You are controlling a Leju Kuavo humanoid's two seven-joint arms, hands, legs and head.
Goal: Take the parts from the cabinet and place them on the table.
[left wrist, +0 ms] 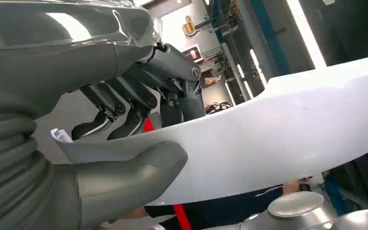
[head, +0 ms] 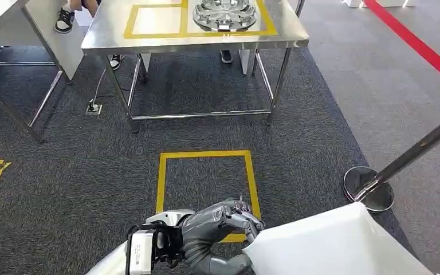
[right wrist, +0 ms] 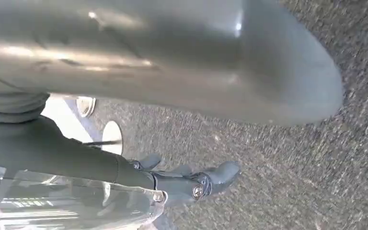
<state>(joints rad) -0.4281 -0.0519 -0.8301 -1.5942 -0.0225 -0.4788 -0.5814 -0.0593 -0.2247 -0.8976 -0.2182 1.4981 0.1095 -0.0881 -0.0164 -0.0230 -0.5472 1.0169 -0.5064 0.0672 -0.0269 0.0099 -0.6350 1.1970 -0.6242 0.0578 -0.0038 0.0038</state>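
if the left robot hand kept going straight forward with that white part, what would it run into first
Probably nothing soon. The left robot hand grips the white part above dark carpet, over the yellow floor square. Farther ahead stands the steel table, likely the first obstacle, though depth is hard to judge.

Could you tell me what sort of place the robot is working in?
Probably an indoor test or demo hall: a steel table with yellow-taped zones carrying a round metal part, a yellow floor square on grey carpet, and a barrier post.

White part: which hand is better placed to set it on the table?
Left. The left hand already grips the white part; the right hand hangs over carpet, holding nothing. The table stands ahead.
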